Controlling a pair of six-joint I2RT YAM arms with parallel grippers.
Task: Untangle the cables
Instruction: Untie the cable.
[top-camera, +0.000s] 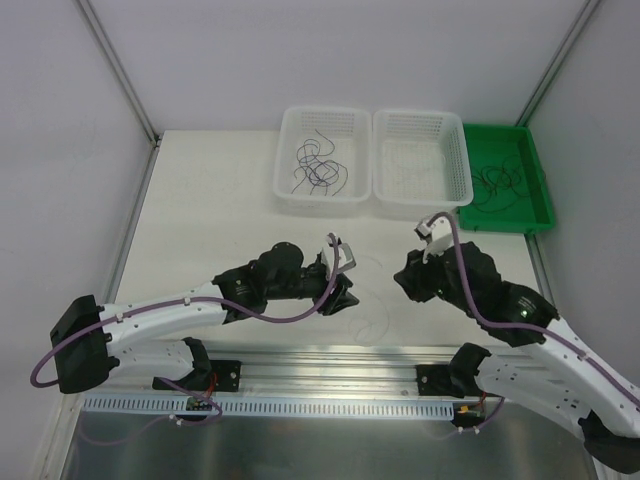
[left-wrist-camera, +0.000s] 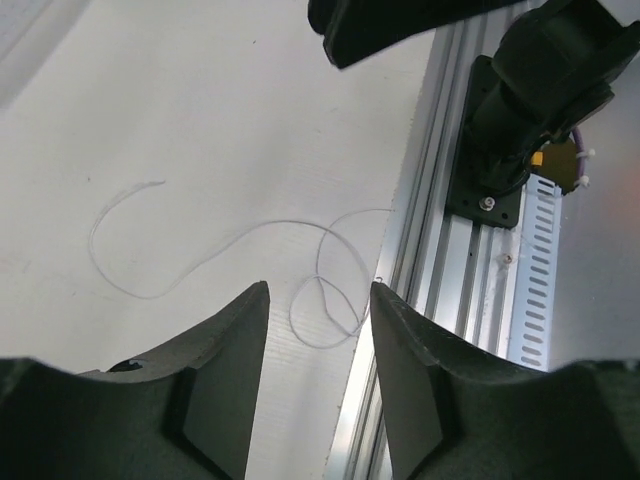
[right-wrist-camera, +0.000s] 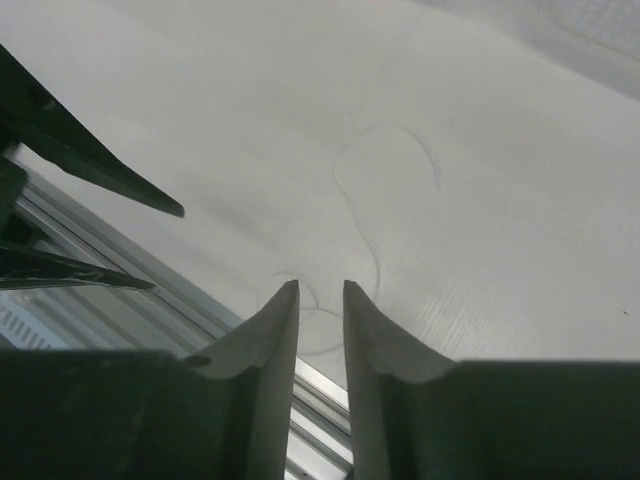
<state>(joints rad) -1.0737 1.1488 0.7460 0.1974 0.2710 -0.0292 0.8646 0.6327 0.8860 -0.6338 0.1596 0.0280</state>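
White table (top-camera: 220, 200), viewed from its near edge, where an aluminium rail (left-wrist-camera: 440, 290) is running. Just beyond the rail a loose cable strand (left-wrist-camera: 280, 223) is lying flat, its loop beside the rail and its long run trailing away across the table. The left gripper (left-wrist-camera: 318, 295) is hovering over that loop, jaws spread and empty, and is judged the nearer. The right gripper (right-wrist-camera: 320, 288) is holding its jaws narrowly parted, pinching nothing. Farther back, more tangled cables (top-camera: 318, 170) are sitting in a white basket (top-camera: 283, 190).
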